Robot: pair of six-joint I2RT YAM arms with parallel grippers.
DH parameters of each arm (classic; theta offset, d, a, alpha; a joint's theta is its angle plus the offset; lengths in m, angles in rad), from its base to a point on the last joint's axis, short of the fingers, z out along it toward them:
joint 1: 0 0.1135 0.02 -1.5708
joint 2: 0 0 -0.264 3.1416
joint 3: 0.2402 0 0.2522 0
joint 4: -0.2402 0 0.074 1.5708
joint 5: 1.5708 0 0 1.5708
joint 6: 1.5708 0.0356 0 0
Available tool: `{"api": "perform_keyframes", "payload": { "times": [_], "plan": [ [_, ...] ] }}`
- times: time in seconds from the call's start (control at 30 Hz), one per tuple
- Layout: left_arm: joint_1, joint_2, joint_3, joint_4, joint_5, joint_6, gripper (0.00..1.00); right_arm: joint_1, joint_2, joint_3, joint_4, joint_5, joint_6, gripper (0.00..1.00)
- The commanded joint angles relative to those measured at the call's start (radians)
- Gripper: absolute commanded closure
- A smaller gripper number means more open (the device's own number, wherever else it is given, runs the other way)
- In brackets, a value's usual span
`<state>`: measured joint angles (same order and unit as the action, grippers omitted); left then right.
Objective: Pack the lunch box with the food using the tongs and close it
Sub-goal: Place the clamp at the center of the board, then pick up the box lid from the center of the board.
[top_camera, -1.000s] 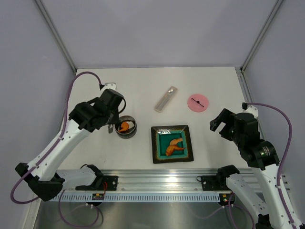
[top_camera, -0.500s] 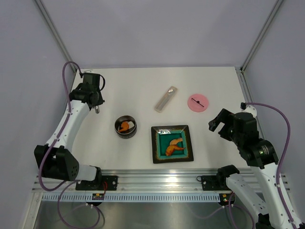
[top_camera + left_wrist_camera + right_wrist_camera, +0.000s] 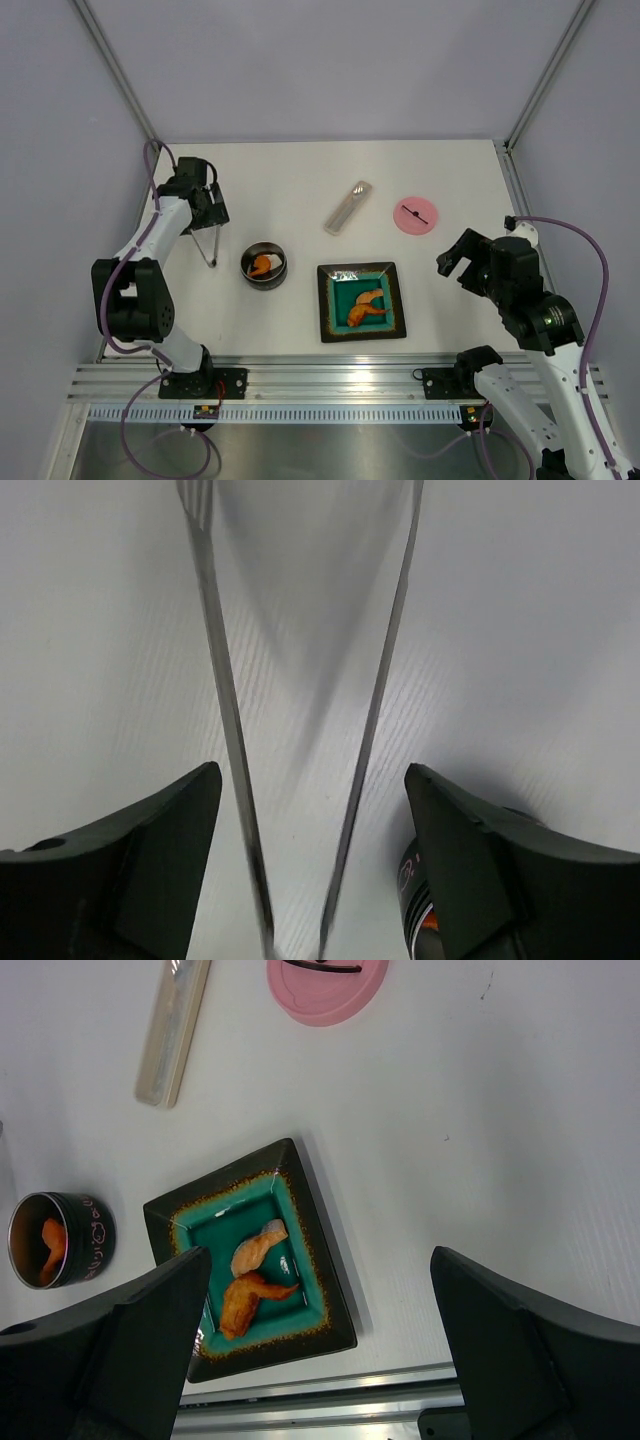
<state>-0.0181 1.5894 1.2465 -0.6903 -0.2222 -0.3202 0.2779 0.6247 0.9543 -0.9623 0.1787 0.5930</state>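
The tongs point(image 3: 208, 246) are at the back left of the table, their two thin arms point(image 3: 216, 680) spread in a V between my left gripper's fingers without touching them. My left gripper point(image 3: 204, 214) point(image 3: 310, 780) stands open around them. The lunch box point(image 3: 265, 267) point(image 3: 61, 1239) is a small round tin just right of the tongs, with an orange piece of food point(image 3: 260, 265) inside. Two more orange pieces of food point(image 3: 366, 305) point(image 3: 250, 1275) lie on the teal plate point(image 3: 361, 272) point(image 3: 300, 1175). The pink lid point(image 3: 415, 214) point(image 3: 325, 982) lies flat at the back right. My right gripper point(image 3: 466, 258) point(image 3: 320, 1350) hangs open and empty to the right of the plate.
A slim silvery utensil case point(image 3: 347, 207) point(image 3: 172, 1030) lies between the lunch box and the lid. The metal rail point(image 3: 320, 372) runs along the near edge. Frame posts stand at the back corners.
My left arm swung from the lunch box to the back left with the tongs. Its jaws then opened and the tongs' arms sprang apart. The right arm stayed put.
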Motion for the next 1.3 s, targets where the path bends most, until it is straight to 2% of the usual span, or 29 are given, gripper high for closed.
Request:
{"api": "perform_keyframes", "payload": {
  "times": [0.0,0.07,0.27,0.47,0.57,0.6,0.67,0.7,0.8,0.97,1.1,1.27],
  "plan": [
    [0.003,-0.011,0.059,-0.012,-0.006,0.012,0.16,0.000,-0.002,0.001,0.033,-0.013,0.005,0.01],
    [0.001,-0.029,0.065,-0.031,-0.012,0.016,0.05,0.000,-0.003,0.000,0.031,-0.012,0.004,0.00],
    [0.000,-0.133,0.067,-0.060,0.001,0.018,0.04,0.001,0.015,-0.003,0.050,-0.019,0.005,0.00],
    [-0.066,-0.275,0.056,-0.109,0.058,-0.003,0.05,0.000,0.157,0.041,0.099,-0.053,-0.082,0.03],
    [-0.111,-0.312,0.045,-0.147,0.089,-0.032,0.05,0.001,0.298,0.090,0.146,-0.062,-0.155,0.03],
    [-0.118,-0.319,0.039,-0.153,0.102,-0.039,0.05,0.000,0.393,0.110,0.160,-0.061,-0.177,0.04],
    [-0.123,-0.353,0.015,-0.158,0.130,-0.059,0.05,0.000,0.493,0.176,0.168,-0.042,-0.244,0.08],
    [-0.128,-0.367,0.005,-0.160,0.164,-0.060,0.05,0.001,0.595,0.205,0.168,-0.032,-0.266,0.13],
    [-0.134,-0.419,-0.019,-0.169,0.213,-0.062,0.05,0.001,0.793,0.308,0.188,0.013,-0.363,0.16],
    [-0.137,-0.473,-0.045,-0.201,0.158,-0.072,0.04,0.001,1.079,0.532,0.163,0.119,-0.510,0.17],
    [-0.134,-0.425,-0.082,-0.219,0.089,-0.083,0.04,0.000,1.292,0.647,0.166,0.131,-0.587,0.20],
    [-0.134,-0.404,-0.119,-0.192,0.142,-0.095,0.04,0.000,1.458,0.750,0.169,0.154,-0.631,0.22]
  ]
}}
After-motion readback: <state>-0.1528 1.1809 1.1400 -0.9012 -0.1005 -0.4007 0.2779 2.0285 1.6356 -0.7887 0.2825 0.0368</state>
